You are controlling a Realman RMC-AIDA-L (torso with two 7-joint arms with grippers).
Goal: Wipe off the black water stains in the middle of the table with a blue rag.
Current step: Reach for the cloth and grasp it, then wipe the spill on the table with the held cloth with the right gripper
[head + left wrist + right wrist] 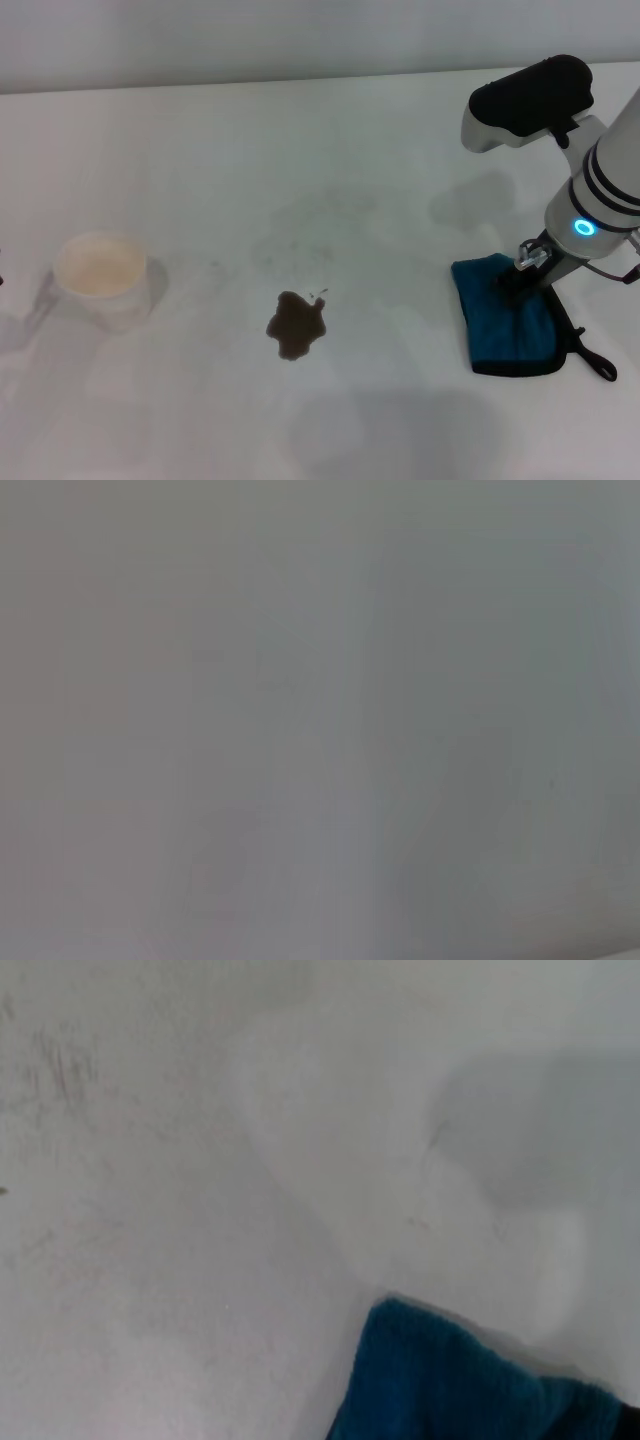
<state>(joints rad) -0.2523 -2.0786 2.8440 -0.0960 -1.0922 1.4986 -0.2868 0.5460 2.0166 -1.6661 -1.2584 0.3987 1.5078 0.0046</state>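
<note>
the right gripper (522, 272) presses on the blue rag (510, 325) near the table (300, 150)'s right edge; its jaw state is unclear, and the black water stains (296, 324) sit mid-table.

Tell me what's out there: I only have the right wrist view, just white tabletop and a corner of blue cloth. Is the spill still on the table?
Observer: Yes. The black water stains sit mid-table, unwiped, well to the left of the blue rag.
Operator: Where is my right gripper relative to the rag?
Observer: The right gripper is down on the rag's far edge, toward the rag's right side.
Operator: Anything else near the stain?
Observer: A white paper cup stands far off on the left side of the table, apart from the stain.
</note>
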